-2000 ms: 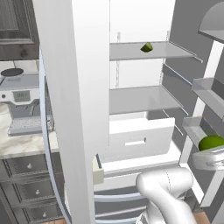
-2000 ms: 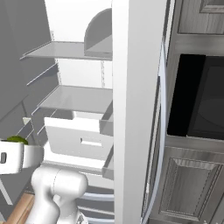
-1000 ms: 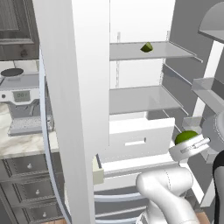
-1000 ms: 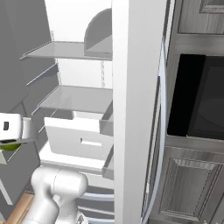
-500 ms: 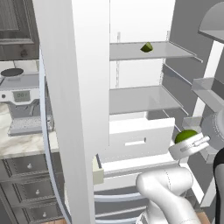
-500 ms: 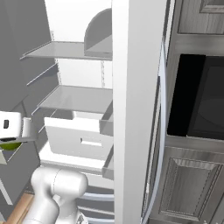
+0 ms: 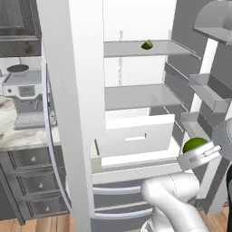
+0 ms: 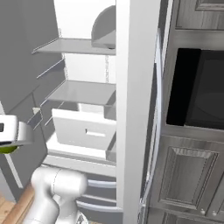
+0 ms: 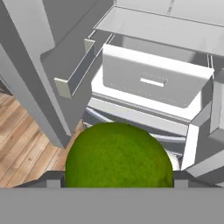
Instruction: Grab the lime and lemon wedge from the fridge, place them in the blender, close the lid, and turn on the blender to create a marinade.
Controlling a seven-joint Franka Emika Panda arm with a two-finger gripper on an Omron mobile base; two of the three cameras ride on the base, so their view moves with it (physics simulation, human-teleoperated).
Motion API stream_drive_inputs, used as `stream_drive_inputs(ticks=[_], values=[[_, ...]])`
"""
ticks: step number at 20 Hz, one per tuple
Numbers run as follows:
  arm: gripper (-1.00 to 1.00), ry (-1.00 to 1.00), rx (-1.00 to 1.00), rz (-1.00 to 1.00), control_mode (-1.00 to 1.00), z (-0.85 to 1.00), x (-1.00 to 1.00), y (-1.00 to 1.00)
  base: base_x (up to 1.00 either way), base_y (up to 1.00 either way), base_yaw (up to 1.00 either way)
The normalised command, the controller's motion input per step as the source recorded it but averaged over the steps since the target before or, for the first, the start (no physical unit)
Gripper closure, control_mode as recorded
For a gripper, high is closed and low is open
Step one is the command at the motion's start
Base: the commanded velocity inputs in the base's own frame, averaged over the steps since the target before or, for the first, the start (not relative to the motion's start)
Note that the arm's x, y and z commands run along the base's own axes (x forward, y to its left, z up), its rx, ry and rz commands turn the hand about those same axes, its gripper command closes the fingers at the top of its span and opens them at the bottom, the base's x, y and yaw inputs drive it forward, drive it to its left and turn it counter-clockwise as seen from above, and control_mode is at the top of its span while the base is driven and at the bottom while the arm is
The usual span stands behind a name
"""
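Observation:
The lime (image 9: 118,157), a round green ball, fills the bottom centre of the hand view and sits between my fingers. From the left base it is the lime (image 7: 195,144) in my gripper (image 7: 197,152), held in front of the fridge's right door shelves (image 7: 206,90). My gripper (image 8: 9,139) is shut on it, with the lime (image 8: 8,149) peeking out below the hand. The lemon wedge (image 7: 147,45) rests on the fridge's top shelf (image 7: 136,49). The blender is out of view.
A white drawer (image 7: 136,136) stands pulled out below the middle shelf (image 7: 136,97). The fridge's left door (image 7: 68,90) stands edge-on. A coffee machine (image 7: 27,97) is on the left counter; a dark round shape (image 7: 18,68) behind it is unclear. A black oven (image 8: 197,87) is on the right.
Two seconds ago the lime lay low at the right door shelf; my gripper has carried it up and left, away from the door. Over the last half second it barely moves.

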Motion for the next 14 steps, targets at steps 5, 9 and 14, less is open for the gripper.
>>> stream_drive_inputs(ticks=[5,9,14], values=[[1.0,0.0,0.0,0.0,1.0,0.0,0.0,0.0,-0.53,-0.13,0.27],[1.0,0.0,0.0,0.0,1.0,0.0,0.0,0.0,-0.45,-0.09,0.55],[1.0,0.0,0.0,0.0,1.0,0.0,0.0,0.0,-0.38,-0.01,0.73]])
